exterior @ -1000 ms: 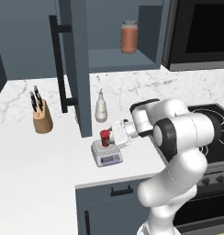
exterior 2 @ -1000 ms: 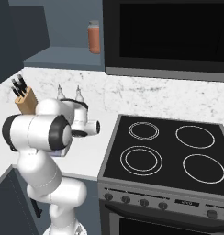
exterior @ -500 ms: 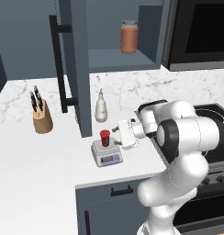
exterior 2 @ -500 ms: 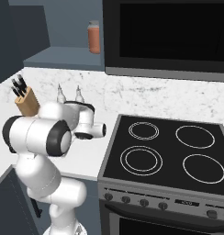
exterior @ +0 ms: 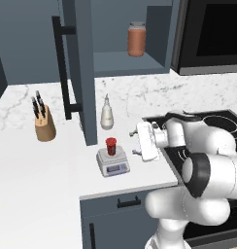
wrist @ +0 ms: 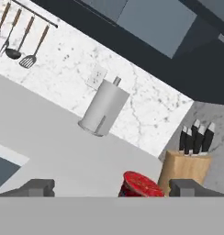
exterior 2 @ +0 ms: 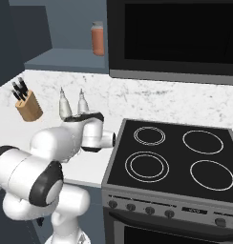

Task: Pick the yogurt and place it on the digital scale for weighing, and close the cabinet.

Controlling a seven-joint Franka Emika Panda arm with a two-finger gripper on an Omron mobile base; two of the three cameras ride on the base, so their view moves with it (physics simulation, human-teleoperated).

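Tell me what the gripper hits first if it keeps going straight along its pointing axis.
Probably the yogurt on the digital scale: it sits low between the open gripper fingers. The axis may pass above its top; then the knife block or paper towel roll. Depth is unclear.

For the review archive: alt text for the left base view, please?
A red yogurt stands on the digital scale; the open gripper is just right of it, apart. Behind, the cabinet door hangs open, a jar inside.
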